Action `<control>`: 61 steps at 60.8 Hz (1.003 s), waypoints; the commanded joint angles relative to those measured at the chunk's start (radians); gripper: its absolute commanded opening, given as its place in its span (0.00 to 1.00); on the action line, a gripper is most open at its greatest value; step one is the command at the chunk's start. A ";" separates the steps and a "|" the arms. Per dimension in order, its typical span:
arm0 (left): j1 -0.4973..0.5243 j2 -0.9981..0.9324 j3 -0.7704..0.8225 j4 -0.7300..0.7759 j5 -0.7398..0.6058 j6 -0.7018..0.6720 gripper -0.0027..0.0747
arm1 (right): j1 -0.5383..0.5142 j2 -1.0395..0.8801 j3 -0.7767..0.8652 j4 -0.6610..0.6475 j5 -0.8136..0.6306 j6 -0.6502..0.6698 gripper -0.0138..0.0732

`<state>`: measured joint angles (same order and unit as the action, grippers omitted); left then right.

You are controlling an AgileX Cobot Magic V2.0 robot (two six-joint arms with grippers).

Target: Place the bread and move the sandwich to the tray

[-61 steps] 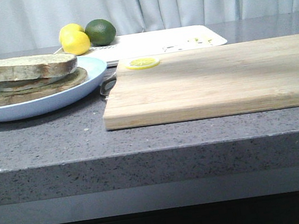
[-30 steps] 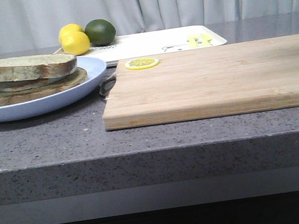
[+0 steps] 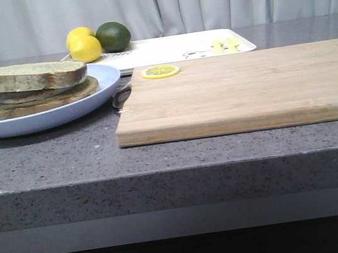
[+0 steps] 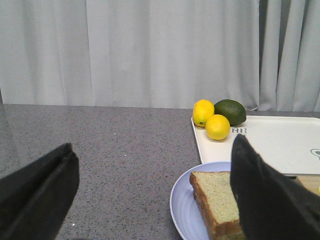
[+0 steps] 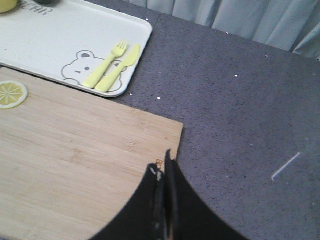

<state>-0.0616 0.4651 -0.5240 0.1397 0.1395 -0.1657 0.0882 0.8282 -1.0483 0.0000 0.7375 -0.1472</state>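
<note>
The bread [image 3: 21, 77] already tops the sandwich [image 3: 34, 96] on the plate [image 3: 40, 117], left of frame; the tray [image 3: 163, 48] lies behind. A tilted lift could slide the loose stack off. The left gripper [image 4: 150, 195], jaws apart, frames the sandwich's corner; the right gripper [image 5: 164, 200], jaws together, hovers over the board [image 5: 75, 155], well away.

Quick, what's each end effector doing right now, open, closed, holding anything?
Left end effector: open, holding nothing.
Right end effector: closed, holding nothing.
</note>
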 commanded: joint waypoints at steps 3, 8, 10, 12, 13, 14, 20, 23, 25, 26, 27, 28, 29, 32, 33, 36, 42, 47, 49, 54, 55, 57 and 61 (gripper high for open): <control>0.002 0.011 -0.034 -0.001 -0.080 -0.007 0.81 | 0.022 -0.161 0.171 0.036 -0.169 0.006 0.03; 0.002 0.011 -0.034 -0.001 -0.080 -0.007 0.81 | 0.022 -0.270 0.317 0.060 -0.247 0.006 0.03; 0.002 0.011 -0.034 -0.001 -0.080 -0.007 0.81 | 0.022 -0.315 0.375 0.069 -0.271 0.006 0.03; 0.002 0.011 -0.034 -0.001 -0.080 -0.007 0.81 | 0.022 -0.359 0.430 0.081 -0.298 0.006 0.03; 0.002 0.011 -0.034 -0.001 -0.080 -0.007 0.81 | 0.022 -0.376 0.450 0.086 -0.307 0.006 0.03; 0.002 0.011 -0.034 -0.001 -0.080 -0.007 0.81 | 0.022 -0.403 0.480 0.094 -0.318 0.006 0.03; 0.002 0.011 -0.034 -0.013 -0.076 -0.007 0.81 | 0.022 -0.513 0.592 0.136 -0.355 0.006 0.03; 0.002 0.013 -0.034 -0.013 -0.074 -0.007 0.81 | 0.022 -0.555 0.632 0.151 -0.366 0.006 0.03; 0.002 0.015 -0.034 -0.013 -0.074 -0.007 0.81 | 0.022 -0.579 0.655 0.153 -0.377 0.006 0.03; 0.002 0.021 -0.036 -0.013 -0.074 -0.007 0.81 | 0.022 -0.587 0.663 0.153 -0.383 0.006 0.03; 0.002 0.029 -0.039 -0.013 -0.074 -0.007 0.81 | 0.022 -0.597 0.672 0.153 -0.394 0.006 0.03; 0.002 0.036 -0.044 -0.013 -0.074 -0.007 0.81 | 0.022 -0.602 0.678 0.153 -0.403 0.006 0.03; 0.002 0.043 -0.049 -0.011 -0.067 -0.007 0.81 | 0.022 -0.606 0.681 0.153 -0.413 0.006 0.03; 0.002 0.086 -0.077 -0.011 -0.031 -0.007 0.81 | 0.022 -0.614 0.686 0.153 -0.437 0.006 0.03; 0.002 0.100 -0.093 -0.011 -0.006 -0.007 0.81 | 0.022 -0.614 0.686 0.153 -0.442 0.006 0.03; 0.002 0.157 -0.139 -0.011 0.056 -0.007 0.81 | 0.022 -0.614 0.686 0.153 -0.459 0.006 0.03; 0.002 0.297 -0.242 -0.011 0.224 -0.007 0.81 | 0.022 -0.614 0.686 0.153 -0.455 0.006 0.03; 0.002 0.419 -0.316 -0.011 0.333 -0.007 0.81 | 0.022 -0.614 0.686 0.153 -0.448 0.006 0.03; 0.002 0.467 -0.348 -0.011 0.371 -0.007 0.81 | 0.022 -0.614 0.686 0.153 -0.446 0.006 0.03; 0.002 0.572 -0.417 -0.024 0.437 -0.007 0.81 | 0.022 -0.614 0.686 0.153 -0.442 0.006 0.03; 0.002 0.588 -0.426 -0.028 0.445 -0.007 0.81 | 0.022 -0.614 0.686 0.153 -0.442 0.006 0.03; 0.002 0.618 -0.444 -0.038 0.460 -0.007 0.81 | 0.022 -0.614 0.686 0.153 -0.442 0.006 0.03; 0.002 0.686 -0.480 -0.056 0.488 -0.007 0.81 | 0.022 -0.614 0.686 0.153 -0.442 0.006 0.03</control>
<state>-0.0594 1.0941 -0.9323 0.1070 0.6370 -0.1657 0.1099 0.2037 -0.3352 0.1475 0.3725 -0.1393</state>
